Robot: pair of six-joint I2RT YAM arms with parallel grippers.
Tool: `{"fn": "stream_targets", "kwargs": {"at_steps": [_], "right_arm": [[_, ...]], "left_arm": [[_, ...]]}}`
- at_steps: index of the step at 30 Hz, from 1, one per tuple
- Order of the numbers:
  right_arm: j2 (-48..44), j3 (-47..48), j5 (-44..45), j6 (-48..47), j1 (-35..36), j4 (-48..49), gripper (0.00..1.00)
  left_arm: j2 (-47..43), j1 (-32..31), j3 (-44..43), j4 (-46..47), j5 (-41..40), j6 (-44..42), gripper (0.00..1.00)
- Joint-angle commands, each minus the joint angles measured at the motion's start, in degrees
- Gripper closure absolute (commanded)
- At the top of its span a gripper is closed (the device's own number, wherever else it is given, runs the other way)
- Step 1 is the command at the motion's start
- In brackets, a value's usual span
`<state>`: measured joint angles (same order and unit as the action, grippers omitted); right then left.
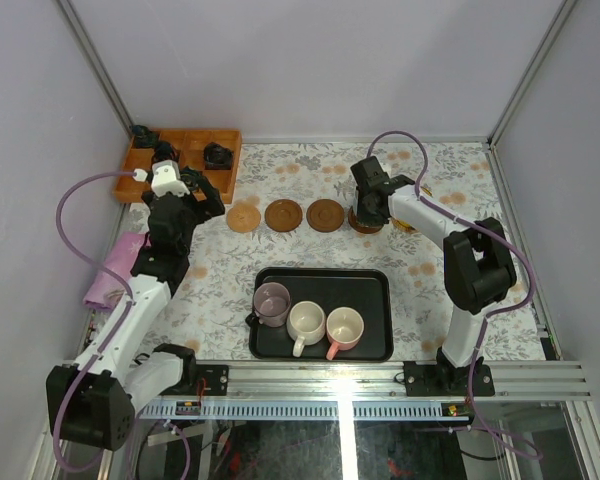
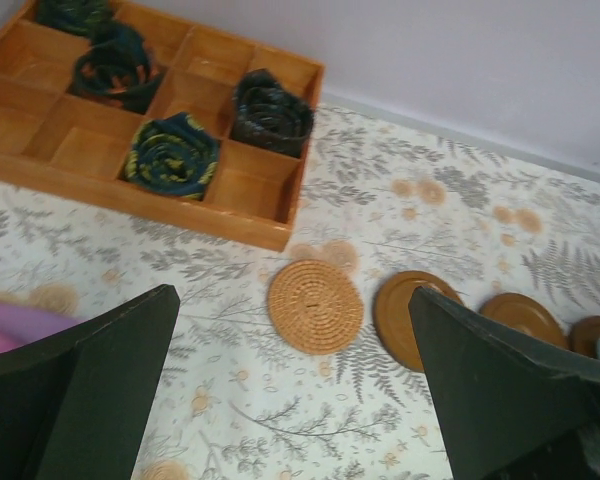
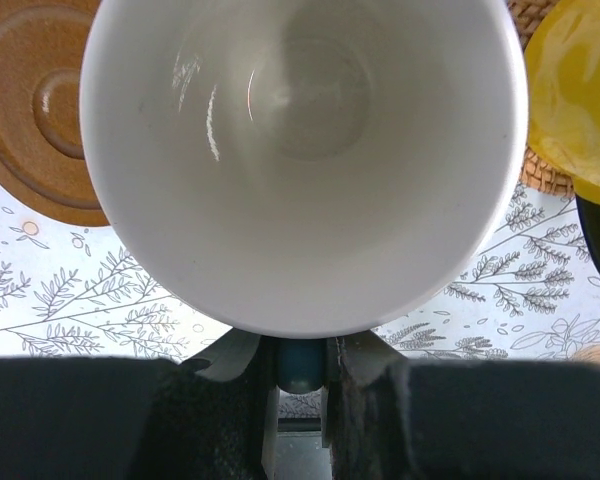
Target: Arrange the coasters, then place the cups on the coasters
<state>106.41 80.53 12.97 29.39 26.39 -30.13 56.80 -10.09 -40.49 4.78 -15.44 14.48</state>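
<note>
Three brown coasters point(image 1: 283, 214) lie in a row on the tablecloth, the leftmost one woven point(image 2: 315, 306). A fourth, dark coaster point(image 1: 365, 224) lies under my right gripper point(image 3: 302, 350). That gripper is shut on the handle of the light blue cup point(image 3: 300, 150), whose white inside fills the right wrist view. The yellow cup point(image 3: 575, 100) stands just right of it on a woven coaster point(image 3: 540, 172). The mauve cup point(image 1: 272, 302), the cream cup point(image 1: 306, 322) and the pink-handled cream cup point(image 1: 344, 328) stand in the black tray point(image 1: 375, 285). My left gripper point(image 1: 202, 196) hangs open above the cloth, left of the row.
An orange wooden box point(image 1: 185, 160) with dark rolled items sits at the back left. A pink cloth point(image 1: 115, 265) lies at the left edge beside the left arm. White walls close in the sides and back.
</note>
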Motion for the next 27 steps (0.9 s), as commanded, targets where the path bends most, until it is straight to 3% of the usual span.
{"fn": "stream_targets", "kwargs": {"at_steps": [1,14,19,27], "right_arm": [[-0.87,2.97,3.54,1.54,0.69,0.41,1.0],[-1.36,1.8,4.89,2.0,0.74,0.34,1.0],[-1.71,1.03,5.08,1.98,0.69,0.12,0.9],[-2.73,-0.89,3.81,2.33,0.72,0.14,0.89]], "left_arm": [[1.66,0.0,-3.57,3.74,5.4,-0.63,0.0],[4.31,0.03,-5.53,3.79,16.67,0.31,0.0],[4.06,-0.04,-5.02,3.82,16.92,0.64,0.0],[4.31,0.02,-5.21,3.78,16.03,0.28,0.0]]}}
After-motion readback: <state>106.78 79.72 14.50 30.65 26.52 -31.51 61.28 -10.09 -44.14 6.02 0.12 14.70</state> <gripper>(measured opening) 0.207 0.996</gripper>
